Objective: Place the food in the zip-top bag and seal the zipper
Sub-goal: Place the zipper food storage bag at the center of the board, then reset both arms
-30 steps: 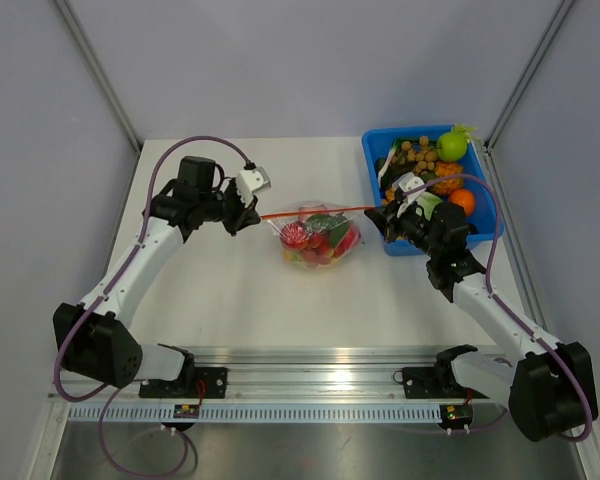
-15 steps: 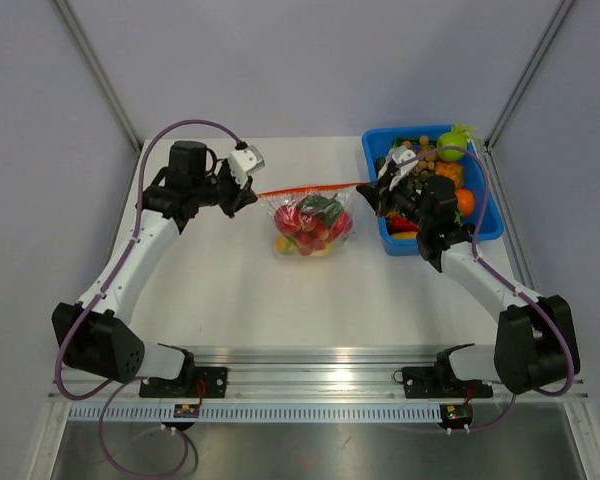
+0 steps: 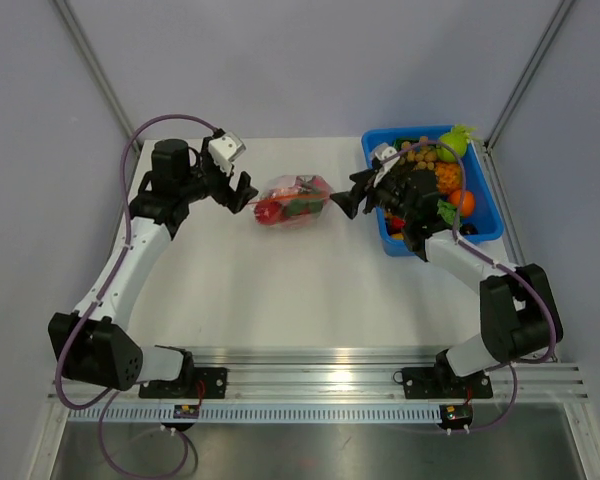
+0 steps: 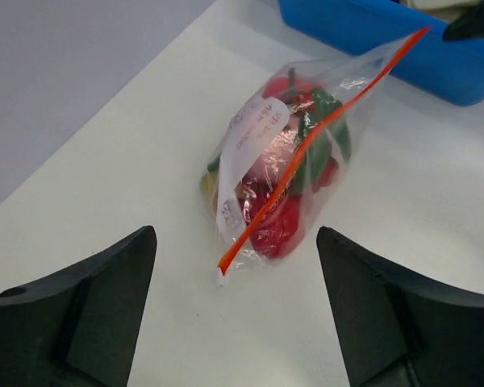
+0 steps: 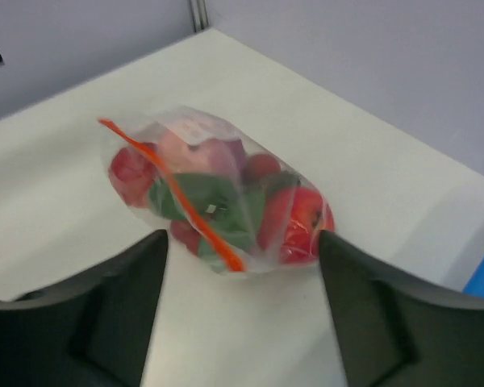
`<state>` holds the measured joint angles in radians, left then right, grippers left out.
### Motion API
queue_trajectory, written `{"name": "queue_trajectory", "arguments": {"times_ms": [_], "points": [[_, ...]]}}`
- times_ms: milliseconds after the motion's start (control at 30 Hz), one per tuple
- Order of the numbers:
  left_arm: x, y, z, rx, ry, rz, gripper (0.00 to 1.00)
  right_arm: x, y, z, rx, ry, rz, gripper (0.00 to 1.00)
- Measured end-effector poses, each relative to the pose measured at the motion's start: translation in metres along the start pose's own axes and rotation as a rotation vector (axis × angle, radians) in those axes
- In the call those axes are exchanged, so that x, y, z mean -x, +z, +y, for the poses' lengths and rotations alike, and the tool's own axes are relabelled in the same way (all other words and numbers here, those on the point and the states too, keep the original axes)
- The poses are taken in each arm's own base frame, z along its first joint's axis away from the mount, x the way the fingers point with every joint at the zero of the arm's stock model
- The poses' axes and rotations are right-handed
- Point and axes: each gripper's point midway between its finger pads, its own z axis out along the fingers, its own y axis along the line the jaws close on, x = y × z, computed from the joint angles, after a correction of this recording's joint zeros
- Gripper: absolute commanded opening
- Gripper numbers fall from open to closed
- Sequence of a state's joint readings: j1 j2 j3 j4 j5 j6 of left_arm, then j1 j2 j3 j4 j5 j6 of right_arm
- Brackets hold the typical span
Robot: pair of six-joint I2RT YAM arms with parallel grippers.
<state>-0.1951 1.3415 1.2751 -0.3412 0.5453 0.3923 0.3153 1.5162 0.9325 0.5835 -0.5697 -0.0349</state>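
Note:
The zip-top bag (image 3: 292, 200) is in the air above the white table between my two grippers, holding red and green food (image 4: 286, 218). Its red-orange zipper (image 4: 306, 145) runs as one straight strip along the top of the bag, and it also shows in the right wrist view, the zipper (image 5: 177, 193). My left gripper (image 3: 242, 192) stands open just left of the bag, with the zipper's end free in the air just off its fingertips (image 4: 89, 306). At the bag's right end my right gripper (image 3: 342, 203) is open too, and nothing sits between its fingers (image 5: 371, 306).
A blue bin (image 3: 480, 237) at the back right holds more food in green, orange and yellow, with my right arm reaching over its left side. The bin's wall (image 4: 387, 32) lies just beyond the bag. Grey walls enclose the table on three sides.
Both grippers have opened and let go of the zipper's ends. The bag, earlier hanging stretched between them, is now in the air farther back. Both arms have moved toward the back.

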Motion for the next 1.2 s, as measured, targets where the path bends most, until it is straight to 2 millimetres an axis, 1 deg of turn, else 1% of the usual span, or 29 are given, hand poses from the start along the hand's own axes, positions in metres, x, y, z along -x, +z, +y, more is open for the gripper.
{"name": "queue_trajectory", "arguments": {"times_ms": [33, 100, 133, 167, 200, 233, 333, 467, 500, 567, 633, 667, 733, 833, 900, 967, 1033, 1133, 1200], "points": [[-0.003, -0.002, -0.003, -0.001, -0.021, 0.0, 0.91, -0.008, -0.003, 0.005, 0.005, 0.016, 0.016, 0.94], [-0.003, -0.005, -0.008, -0.005, -0.052, -0.004, 0.94, -0.024, -0.014, 0.015, 0.006, 0.031, 0.049, 0.99], [-0.001, -0.007, -0.009, -0.005, -0.063, -0.012, 0.94, -0.029, -0.021, 0.02, 0.001, 0.04, 0.067, 0.99], [0.004, -0.009, -0.01, -0.001, -0.077, -0.025, 0.95, -0.03, -0.027, 0.021, -0.014, 0.041, 0.078, 0.99], [0.008, -0.011, -0.011, 0.003, -0.086, -0.037, 0.98, -0.027, -0.034, 0.022, -0.031, 0.04, 0.085, 0.99], [0.013, -0.014, -0.011, 0.009, -0.102, -0.053, 0.99, -0.018, -0.039, 0.022, -0.052, 0.031, 0.081, 0.99], [0.028, -0.023, -0.013, 0.028, -0.15, -0.086, 0.99, 0.015, -0.056, 0.018, -0.129, 0.006, 0.048, 0.99], [0.045, -0.035, -0.017, 0.064, -0.21, -0.124, 0.99, 0.065, -0.074, 0.003, -0.287, 0.052, 0.018, 1.0], [0.047, -0.036, -0.018, 0.069, -0.225, -0.128, 0.99, 0.073, -0.078, -0.002, -0.331, 0.075, 0.02, 0.99], [0.052, -0.042, -0.021, 0.086, -0.255, -0.139, 0.99, 0.079, -0.087, -0.011, -0.414, 0.118, 0.036, 1.0], [0.055, -0.046, -0.023, 0.103, -0.281, -0.145, 0.99, 0.072, -0.098, -0.02, -0.506, 0.172, 0.082, 0.99], [0.055, -0.049, -0.023, 0.115, -0.294, -0.145, 0.99, 0.063, -0.104, -0.025, -0.555, 0.199, 0.114, 0.99], [0.051, -0.053, -0.021, 0.148, -0.321, -0.135, 0.99, 0.04, -0.12, -0.032, -0.658, 0.258, 0.196, 1.0], [0.037, -0.058, -0.019, 0.199, -0.376, -0.098, 0.99, 0.009, -0.145, -0.04, -0.8, 0.315, 0.308, 0.99], [0.025, -0.059, -0.019, 0.228, -0.415, -0.063, 0.99, -0.005, -0.162, -0.044, -0.889, 0.334, 0.365, 0.99], [0.009, -0.059, -0.019, 0.257, -0.451, -0.027, 0.99, -0.014, -0.175, -0.046, -0.956, 0.345, 0.399, 1.0], [-0.012, -0.059, -0.021, 0.286, -0.485, 0.013, 0.99, -0.022, -0.189, -0.047, -1.011, 0.352, 0.426, 0.99], [-0.043, -0.062, -0.024, 0.34, -0.535, 0.067, 0.99, -0.028, -0.206, -0.045, -1.07, 0.361, 0.443, 0.99], [-0.055, -0.066, -0.027, 0.368, -0.56, 0.087, 0.99, -0.029, -0.215, -0.044, -1.1, 0.366, 0.437, 0.99]]}}
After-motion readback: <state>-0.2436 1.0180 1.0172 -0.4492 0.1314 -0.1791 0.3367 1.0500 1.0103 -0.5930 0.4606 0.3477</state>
